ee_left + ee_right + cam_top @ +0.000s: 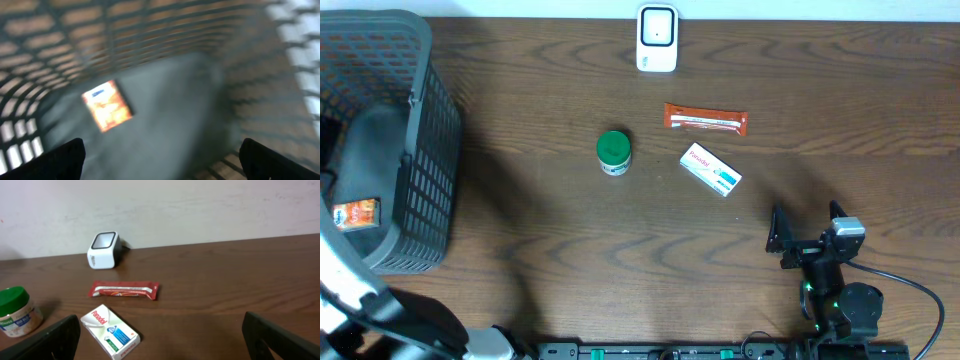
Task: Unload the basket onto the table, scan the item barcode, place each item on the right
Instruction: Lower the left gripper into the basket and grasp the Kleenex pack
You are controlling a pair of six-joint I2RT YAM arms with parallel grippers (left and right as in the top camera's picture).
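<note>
The white barcode scanner (657, 38) (103, 249) stands at the far middle of the table. In front of it lie a red snack bar (706, 120) (124, 289), a white Panadol box (710, 170) (109, 332) and a green-lidded jar (613, 152) (16, 311). An orange packet (356, 214) (106, 105) lies on the floor of the dark basket (430, 150) (150, 30). My left gripper (160, 157) hangs open over the basket's inside, nothing between its fingers. My right gripper (805, 235) (162, 337) stands open near the table's front right, short of the Panadol box.
The basket takes up the table's left side, and its mesh walls surround my left gripper. My left arm (360, 295) comes in at the lower left corner. A pale wall (200, 205) stands behind the table's far edge.
</note>
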